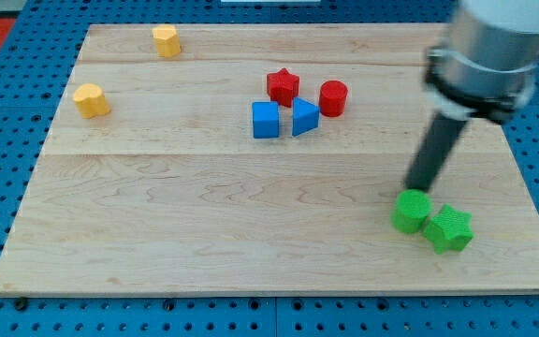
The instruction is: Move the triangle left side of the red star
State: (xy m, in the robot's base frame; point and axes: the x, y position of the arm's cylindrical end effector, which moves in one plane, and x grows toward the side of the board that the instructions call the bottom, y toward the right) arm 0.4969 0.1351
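The blue triangle [305,117] lies just below and right of the red star [283,86], near the board's top middle. A blue cube [265,120] sits just off the triangle's left side, under the star. A red cylinder [333,97] stands right of the star, close to the triangle's upper right. My tip [415,187] is far off at the view's right, just above a green cylinder [411,212], well away from the triangle.
A green star [449,228] sits next to the green cylinder at lower right. Two yellow blocks lie at the upper left, one [166,41] near the top edge, one [92,99] near the left edge. The wooden board [204,215] rests on a blue pegboard.
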